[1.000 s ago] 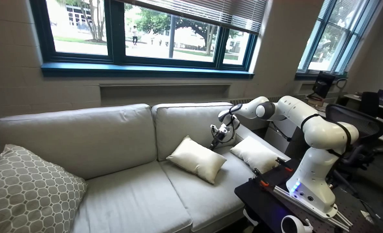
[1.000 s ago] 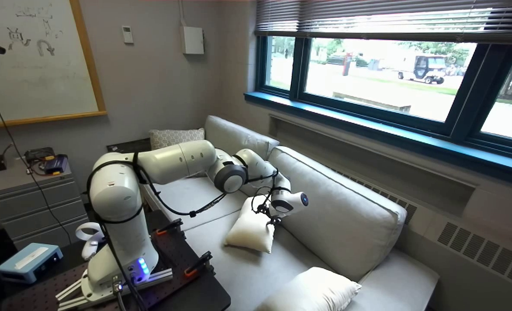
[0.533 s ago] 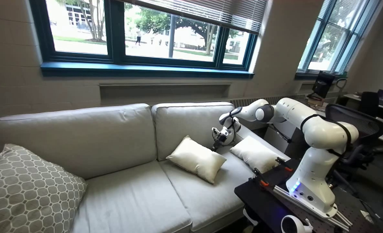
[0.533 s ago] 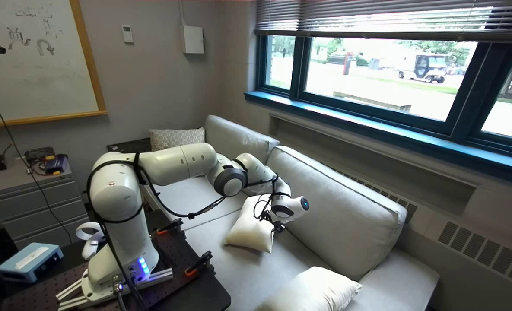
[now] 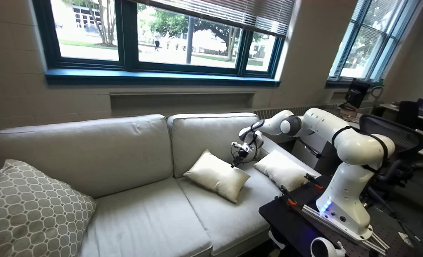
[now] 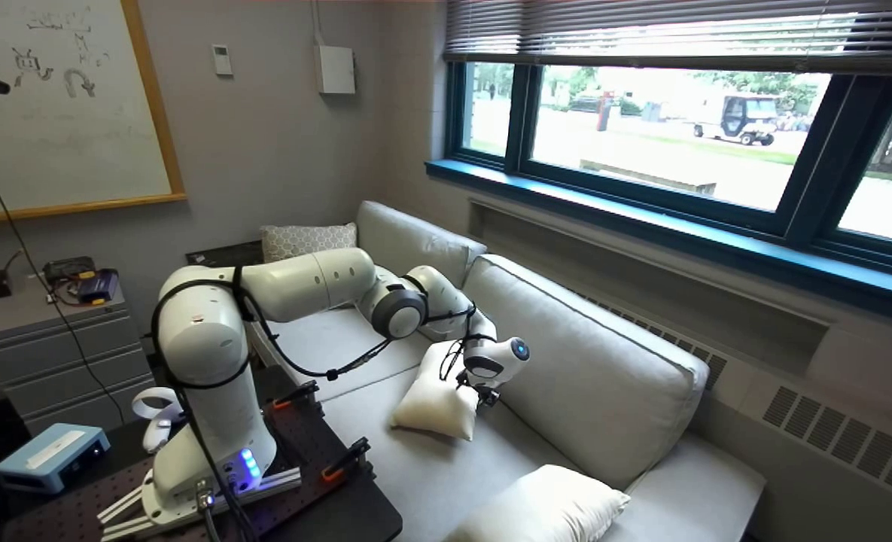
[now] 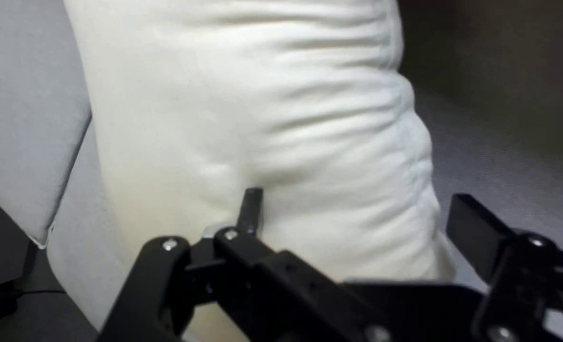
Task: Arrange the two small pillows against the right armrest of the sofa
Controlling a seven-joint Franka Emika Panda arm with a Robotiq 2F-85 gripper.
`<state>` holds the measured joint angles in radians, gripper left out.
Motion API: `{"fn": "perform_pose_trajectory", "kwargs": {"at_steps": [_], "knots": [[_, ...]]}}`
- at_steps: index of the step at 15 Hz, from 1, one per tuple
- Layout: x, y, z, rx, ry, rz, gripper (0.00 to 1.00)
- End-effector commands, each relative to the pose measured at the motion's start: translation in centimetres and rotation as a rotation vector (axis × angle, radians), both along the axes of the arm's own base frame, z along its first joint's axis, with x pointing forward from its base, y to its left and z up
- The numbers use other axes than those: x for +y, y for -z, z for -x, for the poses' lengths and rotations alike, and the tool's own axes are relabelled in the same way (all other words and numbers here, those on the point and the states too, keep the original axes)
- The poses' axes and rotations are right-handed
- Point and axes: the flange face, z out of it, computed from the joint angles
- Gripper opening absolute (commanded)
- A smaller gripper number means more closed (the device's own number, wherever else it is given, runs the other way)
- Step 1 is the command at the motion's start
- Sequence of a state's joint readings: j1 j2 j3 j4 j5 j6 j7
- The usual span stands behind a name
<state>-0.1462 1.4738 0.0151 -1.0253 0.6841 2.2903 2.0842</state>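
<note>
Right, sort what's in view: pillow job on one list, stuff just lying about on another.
Job:
sofa
right armrest
small pillow beside that armrest
gripper
other small pillow, near the gripper

Lying about:
patterned cushion
blue box
white handset

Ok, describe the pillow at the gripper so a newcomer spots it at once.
The sofa stands below the blue-framed window; take its seat cushion nearer the robot arm. The small pillow lies there, the open gripper at one edge. It is plain cream, unlike the patterned cushion, and lies farther from the right armrest than its cream twin.
</note>
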Motion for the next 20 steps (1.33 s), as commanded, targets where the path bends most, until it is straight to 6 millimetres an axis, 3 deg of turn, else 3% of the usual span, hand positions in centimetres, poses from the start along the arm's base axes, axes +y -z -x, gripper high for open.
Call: {"fn": "perform_pose_trajectory", "kwargs": {"at_steps": [1,10,14,16,20], "knots": [[2.2,0.0,0.6,0.067,-0.014,-0.136,1.0],[7.3,0.1,1.9,0.156,-0.11,-0.281,1.0],[11.2,0.6,3.4,0.235,-0.186,-0.323,1.0],[12.4,0.6,3.8,0.274,-0.213,-0.318,0.75],[14.1,0.2,3.8,0.312,-0.234,-0.302,0.43]]}}
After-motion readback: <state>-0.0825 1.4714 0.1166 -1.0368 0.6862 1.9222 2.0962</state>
